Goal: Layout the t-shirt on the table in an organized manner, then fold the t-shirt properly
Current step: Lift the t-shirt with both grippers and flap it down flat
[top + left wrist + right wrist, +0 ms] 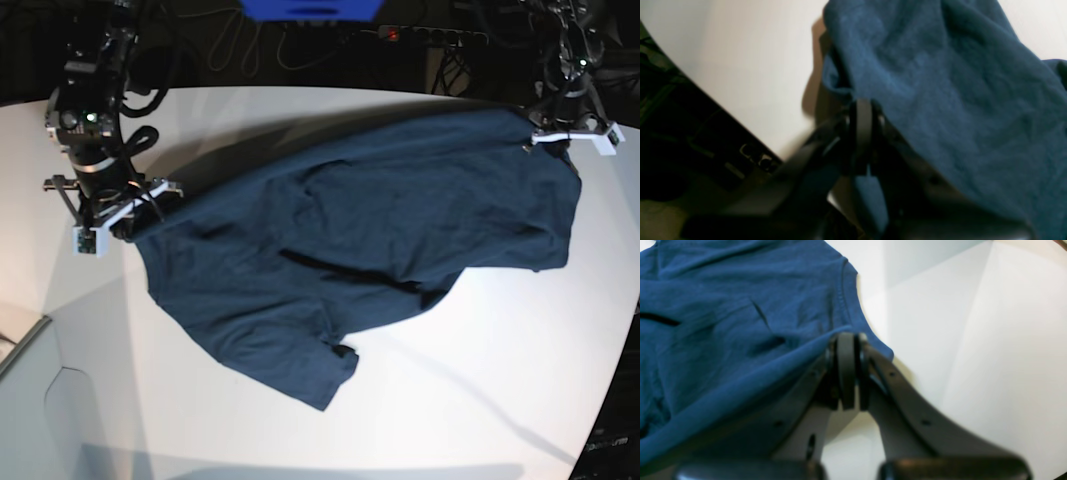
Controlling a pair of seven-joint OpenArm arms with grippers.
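From the base view I see the t-shirt (360, 240) spread across the middle of the table (480, 400), stretched between my two arms, wrinkled, with one sleeve lying out toward the near side and a dark fold line running across the chest. It lies mostly flat on the white surface; the two held corners are drawn up and out toward opposite ends. The right gripper (848, 371), at the left of the base view, has its jaws pressed together; in the right wrist view a folded edge of the cloth runs straight into the closed pads, with a stitched hem just beyond them, so I log it as pinching the shirt edge. The left gripper (862, 136), at the far right of the base view, likewise shows its jaws drawn tight together, and in the left wrist view the blue fabric drapes over and around the fingers (864, 120), with a strip of cloth showing below the pads; I record it as clamped on the shirt. That view is blurred, so the exact part of the garment held there is unclear. The curved table rim (723, 106) shows beside this gripper.
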